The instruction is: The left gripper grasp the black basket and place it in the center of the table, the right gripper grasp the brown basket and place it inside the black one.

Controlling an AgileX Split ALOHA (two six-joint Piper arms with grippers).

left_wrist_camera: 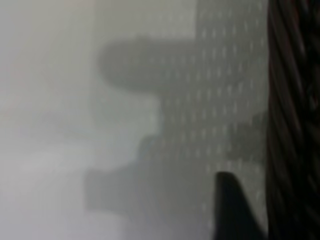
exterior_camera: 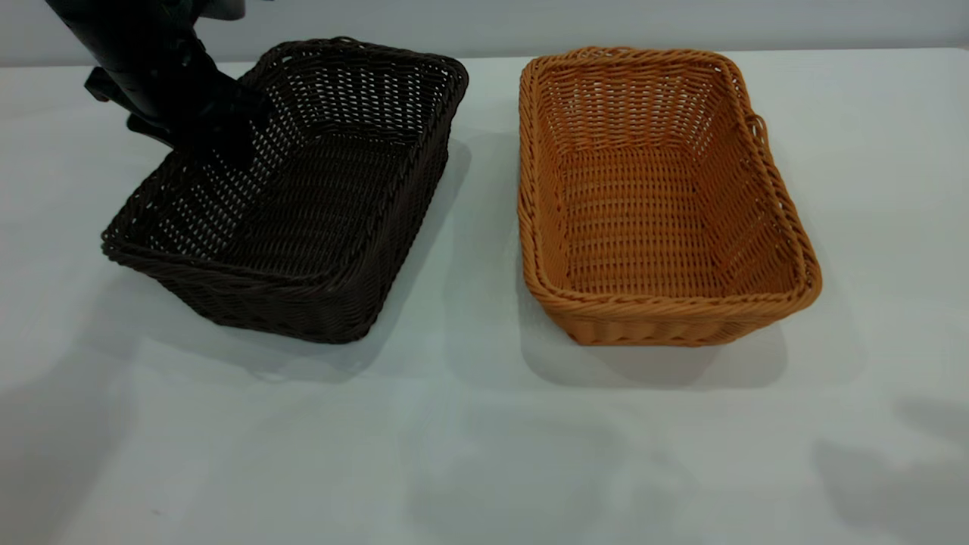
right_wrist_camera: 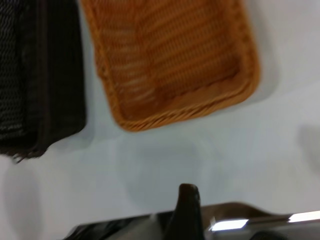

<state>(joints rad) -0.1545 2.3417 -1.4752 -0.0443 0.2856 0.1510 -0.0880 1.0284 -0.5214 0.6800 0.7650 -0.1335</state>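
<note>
Two baskets sit side by side toward the table's point(exterior_camera: 484, 454) far edge, just apart, neither nested. The black basket point(exterior_camera: 303, 204) lies on the left half, its long axis running far-to-near but skewed, near end swung toward the left edge; cannot tell if its left side rests on the surface. The left gripper point(exterior_camera: 219, 144) is at that basket's left long rim, toward the far corner; fingers lost against the dark weave, so cannot tell if clamped or apart. The brown basket point(exterior_camera: 658, 197) rests flat on the right half, long axis far-to-near, nearly square to the edges. The right gripper point(right_wrist_camera: 187, 210) hovers over bare table, well off the brown basket's short end; only one fingertip shows, spread unknown. Judgement: black basket's shift to centre in hand; the left arm is nearer it.
</note>
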